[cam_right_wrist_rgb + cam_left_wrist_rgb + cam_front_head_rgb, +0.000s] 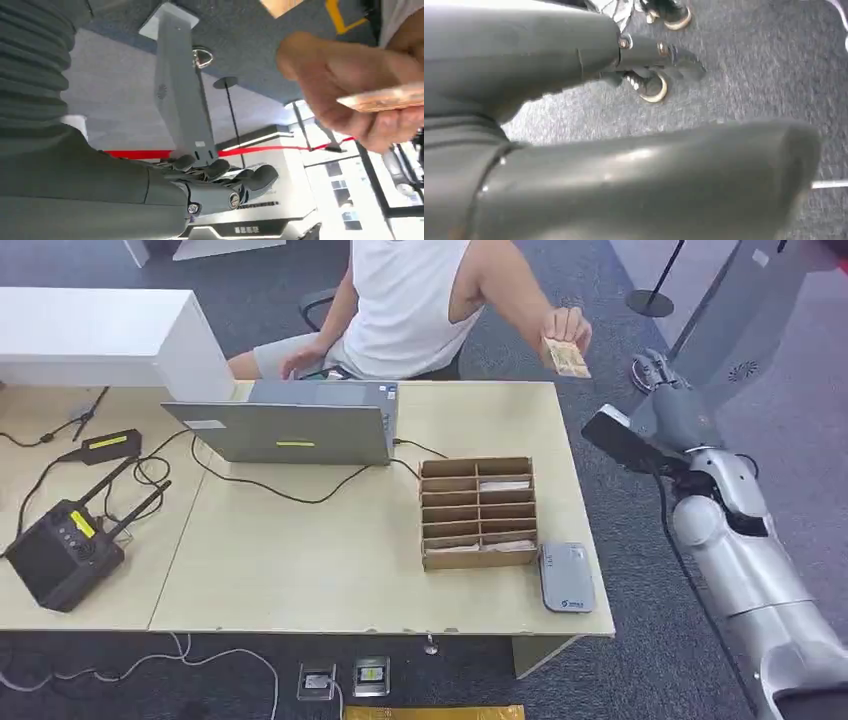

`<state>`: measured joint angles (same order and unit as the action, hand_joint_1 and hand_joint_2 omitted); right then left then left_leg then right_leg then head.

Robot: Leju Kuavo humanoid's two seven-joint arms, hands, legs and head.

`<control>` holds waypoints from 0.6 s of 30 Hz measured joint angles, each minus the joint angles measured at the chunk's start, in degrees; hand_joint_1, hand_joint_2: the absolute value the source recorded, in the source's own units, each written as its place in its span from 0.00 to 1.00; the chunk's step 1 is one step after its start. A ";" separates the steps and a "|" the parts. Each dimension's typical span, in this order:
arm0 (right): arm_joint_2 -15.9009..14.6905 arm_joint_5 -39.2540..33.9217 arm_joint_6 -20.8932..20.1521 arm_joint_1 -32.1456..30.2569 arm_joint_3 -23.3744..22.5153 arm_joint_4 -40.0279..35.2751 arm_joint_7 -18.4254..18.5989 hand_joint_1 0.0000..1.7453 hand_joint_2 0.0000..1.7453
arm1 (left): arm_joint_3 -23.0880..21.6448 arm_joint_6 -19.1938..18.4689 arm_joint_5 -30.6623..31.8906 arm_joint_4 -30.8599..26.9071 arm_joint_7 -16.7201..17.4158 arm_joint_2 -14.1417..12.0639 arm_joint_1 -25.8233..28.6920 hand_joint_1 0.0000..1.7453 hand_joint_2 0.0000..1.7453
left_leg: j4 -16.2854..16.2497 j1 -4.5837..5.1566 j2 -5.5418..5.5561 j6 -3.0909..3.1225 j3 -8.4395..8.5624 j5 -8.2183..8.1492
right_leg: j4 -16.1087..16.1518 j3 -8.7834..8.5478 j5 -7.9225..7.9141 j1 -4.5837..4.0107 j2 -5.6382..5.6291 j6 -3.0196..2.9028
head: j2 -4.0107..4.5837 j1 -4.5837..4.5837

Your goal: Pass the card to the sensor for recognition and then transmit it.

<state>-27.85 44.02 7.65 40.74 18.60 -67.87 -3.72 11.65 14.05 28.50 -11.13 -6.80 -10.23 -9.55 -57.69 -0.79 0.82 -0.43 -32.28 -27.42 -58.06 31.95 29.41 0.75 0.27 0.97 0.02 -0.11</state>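
Tan card [566, 358] pinched in a person's hand [567, 332], just beside the empty, loosely spread right hand [655, 375]

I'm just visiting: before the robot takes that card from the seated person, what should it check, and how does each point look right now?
1. Tan card offered within view: ok, the person's hand holds it out past the table corner.
2. Right hand empty: ok.
3. Right hand touching the card: not ok, they are apart.
4. Grey flat sensor uncovered: ok, beside the brown wooden slotted box.
5. Left hand empty: ok, fingers open around nothing.
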 joint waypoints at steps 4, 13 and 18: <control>0.48 -0.02 0.00 -0.41 0.07 -0.83 -0.09 0.00 1.00 | 0.00 0.09 0.00 0.00 0.00 -0.09 0.45 0.00 0.00 | 0.00 -0.01 0.03 0.00 0.00 0.01 | 0.00 -0.01 0.00 -0.01 0.01 0.00 | 0.00 0.00; 0.50 -0.30 -0.02 -1.79 -0.22 -4.39 1.27 0.00 1.00 | 0.00 0.09 0.00 0.02 -0.22 -0.24 0.58 0.00 0.00 | 0.00 0.00 0.02 0.00 0.01 0.01 | 0.00 0.01 0.00 0.00 0.00 0.00 | 0.00 0.00; 0.37 -0.85 0.37 -2.38 -1.60 -7.30 2.38 0.00 1.00 | 0.00 0.07 0.04 0.04 -0.26 -0.33 0.61 0.00 0.00 | 0.00 0.00 0.01 0.00 0.02 0.01 | 0.00 0.01 0.00 0.00 -0.02 0.00 | 0.00 -0.02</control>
<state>-27.47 43.17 8.02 38.36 17.00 -75.17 -1.33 11.65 14.12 28.55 -11.08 -7.06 -10.56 -8.94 -57.69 -0.80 0.84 -0.43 -32.26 -27.42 -58.06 31.96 29.41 0.75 0.25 0.97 0.02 -0.13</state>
